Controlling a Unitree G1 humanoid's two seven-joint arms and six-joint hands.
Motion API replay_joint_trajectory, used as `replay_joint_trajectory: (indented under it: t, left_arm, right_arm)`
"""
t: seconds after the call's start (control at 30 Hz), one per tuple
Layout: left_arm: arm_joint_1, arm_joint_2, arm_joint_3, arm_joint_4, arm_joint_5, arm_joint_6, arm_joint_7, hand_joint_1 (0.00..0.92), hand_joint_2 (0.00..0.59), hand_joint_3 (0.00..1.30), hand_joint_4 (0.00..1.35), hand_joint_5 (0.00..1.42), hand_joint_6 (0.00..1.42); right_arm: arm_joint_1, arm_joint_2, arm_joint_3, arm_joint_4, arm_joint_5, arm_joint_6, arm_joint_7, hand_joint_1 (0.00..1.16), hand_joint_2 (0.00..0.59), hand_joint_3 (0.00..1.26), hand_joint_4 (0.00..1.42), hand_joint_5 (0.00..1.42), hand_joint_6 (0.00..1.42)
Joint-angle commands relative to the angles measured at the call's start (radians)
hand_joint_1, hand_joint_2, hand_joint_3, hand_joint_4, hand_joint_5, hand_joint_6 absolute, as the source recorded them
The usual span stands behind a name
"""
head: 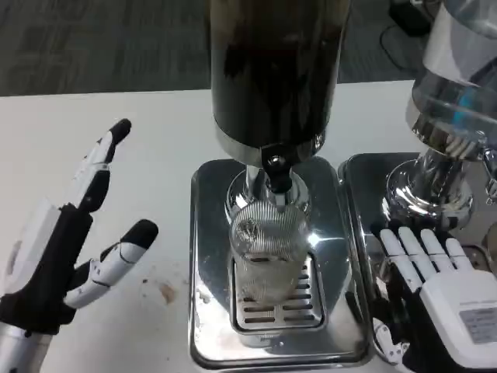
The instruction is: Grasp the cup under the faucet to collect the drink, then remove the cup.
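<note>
While a ribbed clear cup [268,249] stands upright on the slotted grate of a steel drip tray [210,256], directly under the dispenser's faucet [276,172], neither hand touches it. Left hand [74,249] hovers over the bare white table [155,132] well off the tray's left edge, fingers spread wide and holding nothing, with open tabletop between it and the tray. Right hand [439,291] lies palm down with its fingers straight and close together over a second steel tray [365,194] just past the first tray's right edge, near a second dispenser [450,109], gripping nothing
</note>
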Motion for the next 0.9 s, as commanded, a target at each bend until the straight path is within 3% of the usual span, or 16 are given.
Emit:
replay_joint_trajectory:
  t: [0.03,0.23,0.4,0.6,0.8,0.9]
  left_arm:
    - [0.016,0.011,0.025,-0.093,-0.132,-0.018,-0.127,0.000,0.195,0.00,0.00,0.00,0.00]
    - [0.022,0.022,0.046,-0.227,-0.353,-0.002,-0.339,0.000,0.202,0.02,0.00,0.00,0.00]
    - [0.014,0.032,0.039,-0.336,-0.548,0.077,-0.534,0.000,0.207,0.04,0.00,0.02,0.00]
    - [0.001,0.035,0.045,-0.465,-0.800,0.275,-0.839,0.000,0.181,0.02,0.00,0.02,0.00]
    - [-0.024,0.000,0.080,-0.526,-0.926,0.494,-1.025,0.000,0.168,0.05,0.00,0.04,0.00]
    - [-0.048,-0.026,0.097,-0.540,-0.932,0.565,-1.087,0.000,0.165,0.06,0.00,0.04,0.00]
  right_arm:
    - [0.019,-0.020,-0.020,0.014,0.008,-0.026,-0.019,0.37,0.556,0.00,0.00,0.00,0.00]
    - [0.011,0.004,-0.017,0.024,0.010,-0.027,-0.015,0.32,0.561,0.00,0.00,0.00,0.00]
    - [0.008,0.017,-0.014,0.026,0.010,-0.026,-0.012,0.31,0.563,0.00,0.00,0.00,0.00]
    - [-0.015,0.033,-0.009,0.043,0.013,-0.026,0.003,0.31,0.559,0.00,0.00,0.00,0.00]
    - [-0.037,0.045,-0.014,0.054,0.027,-0.023,-0.001,0.31,0.558,0.00,0.00,0.00,0.00]
    - [-0.035,0.053,-0.015,0.055,0.030,-0.018,-0.006,0.31,0.558,0.00,0.00,0.00,0.00]
